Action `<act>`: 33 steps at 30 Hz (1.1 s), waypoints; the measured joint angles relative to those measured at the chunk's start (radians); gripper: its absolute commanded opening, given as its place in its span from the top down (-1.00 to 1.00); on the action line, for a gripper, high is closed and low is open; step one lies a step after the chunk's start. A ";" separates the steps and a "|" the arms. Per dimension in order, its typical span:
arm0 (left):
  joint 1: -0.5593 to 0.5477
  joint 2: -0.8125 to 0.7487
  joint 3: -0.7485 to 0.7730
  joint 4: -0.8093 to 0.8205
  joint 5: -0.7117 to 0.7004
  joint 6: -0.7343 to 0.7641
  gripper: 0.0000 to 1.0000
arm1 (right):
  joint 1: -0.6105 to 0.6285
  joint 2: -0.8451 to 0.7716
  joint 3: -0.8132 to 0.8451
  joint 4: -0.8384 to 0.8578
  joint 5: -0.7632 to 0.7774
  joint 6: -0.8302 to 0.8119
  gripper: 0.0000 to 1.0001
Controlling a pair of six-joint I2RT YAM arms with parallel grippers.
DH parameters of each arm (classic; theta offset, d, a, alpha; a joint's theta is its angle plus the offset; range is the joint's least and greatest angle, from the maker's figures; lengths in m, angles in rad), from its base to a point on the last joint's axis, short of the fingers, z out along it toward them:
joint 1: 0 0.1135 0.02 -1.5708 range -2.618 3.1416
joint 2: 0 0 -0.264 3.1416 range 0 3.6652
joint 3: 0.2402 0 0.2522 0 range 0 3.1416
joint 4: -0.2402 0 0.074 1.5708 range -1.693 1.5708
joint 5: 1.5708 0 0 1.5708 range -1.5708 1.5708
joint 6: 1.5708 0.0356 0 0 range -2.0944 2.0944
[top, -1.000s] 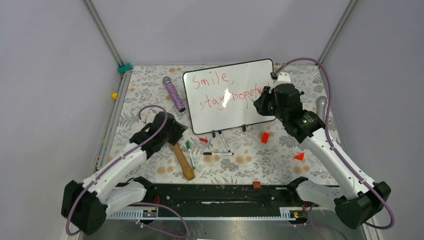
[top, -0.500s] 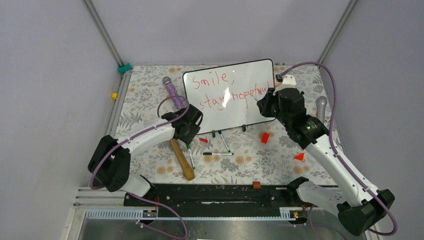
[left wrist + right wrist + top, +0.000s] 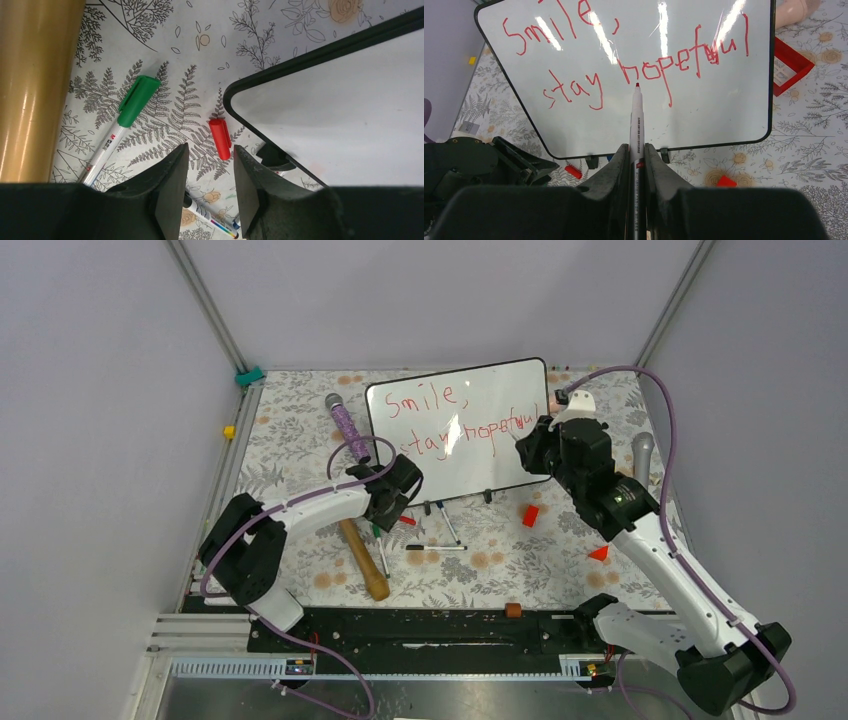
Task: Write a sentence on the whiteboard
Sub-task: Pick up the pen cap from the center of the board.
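The left claw (image 3: 210,150) (parted, empty) should settle over the red cap (image 3: 220,139) at mid-frame, clear of the whiteboard (image 3: 340,100) corner, while the right claw (image 3: 636,147) clenches the marker (image 3: 637,115).

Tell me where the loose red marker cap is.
Left wrist view: the red cap lies on the floral cloth beside the whiteboard's corner, right of the green-capped marker.

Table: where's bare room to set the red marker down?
Bare: the near strip between the hammer and the red wedge; also the far-left corner beside the purple microphone. Crowded: just in front of the whiteboard, with loose markers, red cap, left pincer.
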 measured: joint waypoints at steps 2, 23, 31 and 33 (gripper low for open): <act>-0.001 0.008 0.000 -0.003 -0.002 -0.010 0.23 | 0.000 -0.005 -0.001 0.000 0.000 0.000 1.00; -0.007 0.111 -0.036 0.126 0.017 -0.057 1.00 | 0.000 -0.058 -0.030 0.029 0.032 -0.002 1.00; -0.013 0.096 -0.046 0.137 0.014 -0.054 1.00 | 0.001 -0.059 -0.030 0.009 -0.060 -0.009 1.00; -0.016 0.047 -0.077 0.136 0.014 -0.053 1.00 | 0.001 -0.069 -0.044 0.021 -0.126 -0.008 1.00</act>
